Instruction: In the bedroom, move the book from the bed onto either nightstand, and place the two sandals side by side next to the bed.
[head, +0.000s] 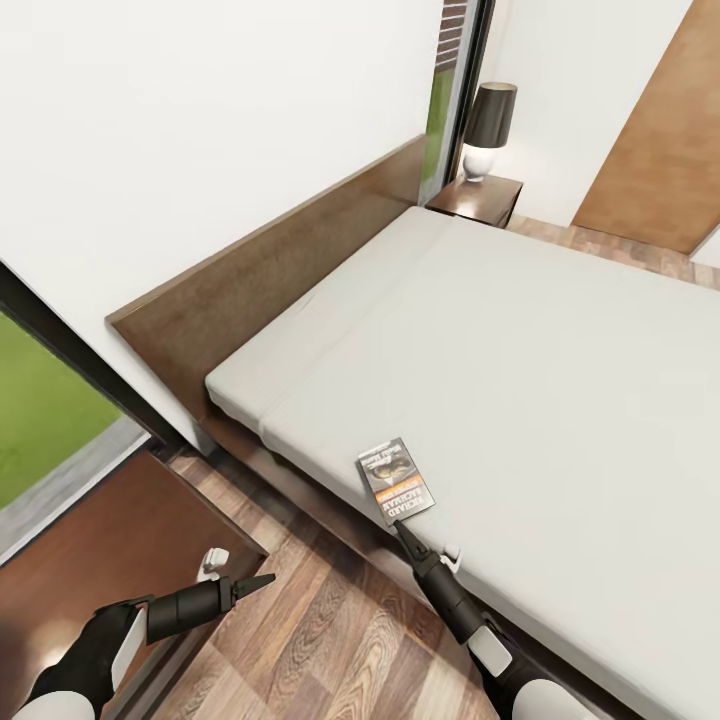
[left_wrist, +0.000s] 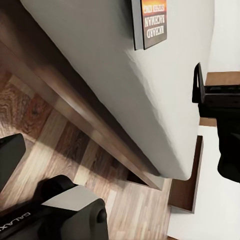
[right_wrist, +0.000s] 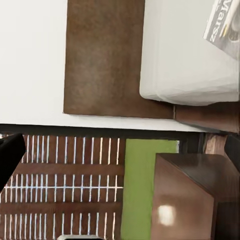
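The book (head: 396, 480) lies flat on the bed (head: 560, 330), near the mattress's front edge; its cover also shows in the left wrist view (left_wrist: 150, 22) and its corner in the right wrist view (right_wrist: 225, 25). My right gripper (head: 401, 527) hovers just short of the book's near edge, open, with its fingers (right_wrist: 11, 155) spread wide and empty. Over the floor my left gripper (head: 258, 581) hangs open beside the near nightstand (head: 100, 540), holding nothing, one finger (left_wrist: 212, 97) in view. A second nightstand (head: 480, 198) stands at the bed's far side. The sandals are out of view.
A dark-shaded lamp (head: 487, 130) stands on the far nightstand. The brown headboard (head: 290, 260) runs along the white wall. A tall window (head: 40, 420) is at the left, a brown door (head: 660, 130) at the far right. Wood-plank floor (head: 320, 630) lies between bed and near nightstand.
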